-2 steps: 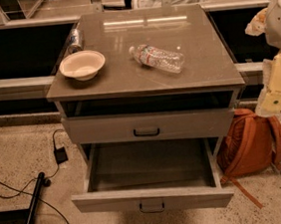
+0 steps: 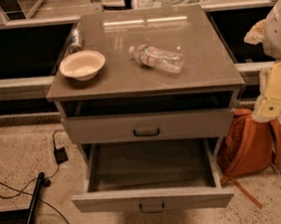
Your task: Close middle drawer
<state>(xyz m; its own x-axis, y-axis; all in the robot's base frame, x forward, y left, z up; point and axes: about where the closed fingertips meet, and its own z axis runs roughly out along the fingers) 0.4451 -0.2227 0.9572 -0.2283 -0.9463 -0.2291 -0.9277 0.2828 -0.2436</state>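
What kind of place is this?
Probably an office or lab space: a grey drawer cabinet with the middle drawer pulled open, an orange backpack on the speckled floor, loose cables. The gripper hangs at the right edge, beside the cabinet.

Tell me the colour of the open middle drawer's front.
Middle drawer front: grey, camera view. End effector at right edge.

Cabinet top (image 2: 210, 64): white bowl (image 2: 82, 65) left, clear bottle (image 2: 157, 58) on side centre, can (image 2: 75, 39) back-left corner. Tool in view; arm (image 2: 275, 94) at right.
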